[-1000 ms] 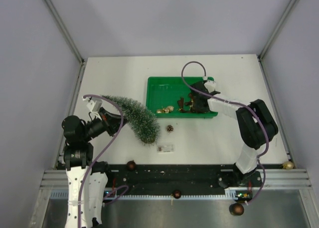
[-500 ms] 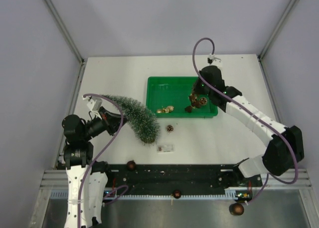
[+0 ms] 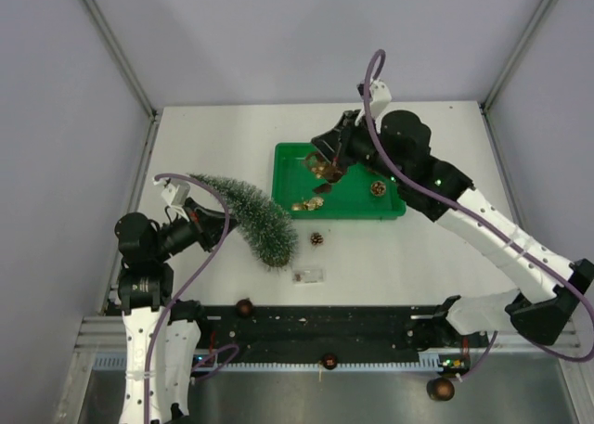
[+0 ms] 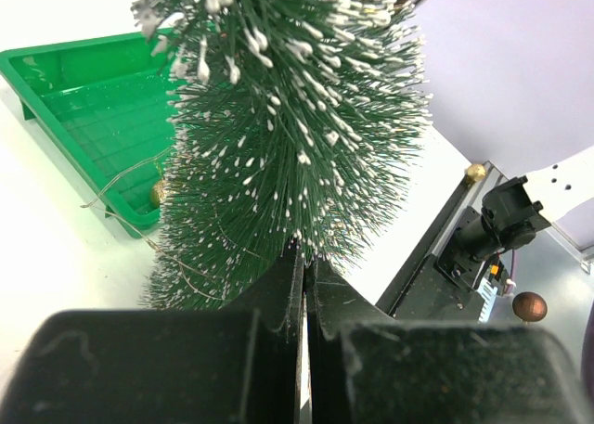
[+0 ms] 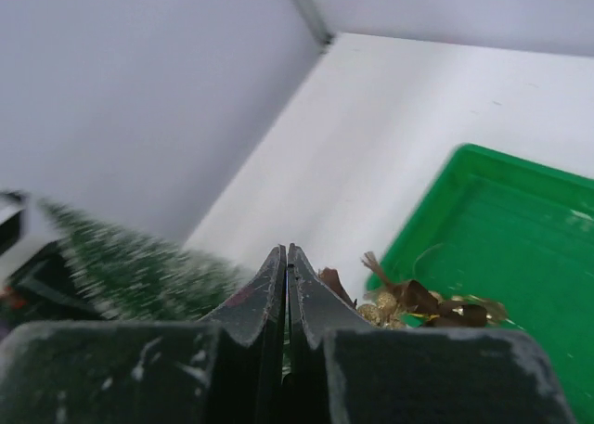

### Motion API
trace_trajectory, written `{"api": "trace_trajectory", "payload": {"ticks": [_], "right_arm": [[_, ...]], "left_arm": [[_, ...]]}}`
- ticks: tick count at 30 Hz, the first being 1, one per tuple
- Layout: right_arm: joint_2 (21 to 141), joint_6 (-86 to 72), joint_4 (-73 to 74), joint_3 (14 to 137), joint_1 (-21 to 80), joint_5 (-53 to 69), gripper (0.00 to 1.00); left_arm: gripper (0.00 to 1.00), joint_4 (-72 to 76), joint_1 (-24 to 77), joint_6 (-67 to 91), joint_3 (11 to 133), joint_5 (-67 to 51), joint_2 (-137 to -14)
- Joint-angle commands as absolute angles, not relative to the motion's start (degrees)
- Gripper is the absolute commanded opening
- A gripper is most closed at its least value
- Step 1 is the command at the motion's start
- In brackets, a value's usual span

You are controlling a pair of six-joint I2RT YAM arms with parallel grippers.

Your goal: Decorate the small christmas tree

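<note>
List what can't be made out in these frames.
- Left wrist view: the left hand blocks the lower part of the small christmas tree, so no base shows. The tree's top is cut off by the upper edge.
- Right wrist view: the closed fingers of the right hand hide where it pinches the ornament cluster. The tree at the left is blurred.
- Top view: the small clear item is too small to identify.

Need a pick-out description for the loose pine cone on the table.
Find the green tray. Just outside its near rim, beside the tree's wide end, lies a small brown pine cone. Unlike the cone and gold baubles inside the tray, it sits on bare white table.
</note>
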State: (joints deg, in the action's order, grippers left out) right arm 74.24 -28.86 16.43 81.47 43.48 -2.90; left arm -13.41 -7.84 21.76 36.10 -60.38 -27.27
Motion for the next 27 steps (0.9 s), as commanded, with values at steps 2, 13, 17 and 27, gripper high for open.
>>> {"api": "trace_trajectory", "payload": {"ticks": [2, 13, 17, 27], "right_arm": [[68.74, -24.87, 12.75, 87.19, 49.91, 6.4, 0.02], [74.87, -32.43, 0.53, 88.67, 56.41, 13.98, 0.07], [81.46, -26.99, 10.94, 97.54, 60.55, 6.36, 0.06], [71.74, -32.07, 25.93, 72.01, 60.47, -14.68, 0.33]], "left_arm": [[0.0, -11.34, -7.91, 22.32, 38.41, -60.73, -27.16], [0.0, -9.76, -7.91, 23.38, 37.62, -61.0, -26.72], [0.0, -10.45, -7.91, 22.77, 38.05, -61.0, -26.63], [0.0, -10.81, -7.91, 22.24, 37.53, -60.91, -26.19]]}}
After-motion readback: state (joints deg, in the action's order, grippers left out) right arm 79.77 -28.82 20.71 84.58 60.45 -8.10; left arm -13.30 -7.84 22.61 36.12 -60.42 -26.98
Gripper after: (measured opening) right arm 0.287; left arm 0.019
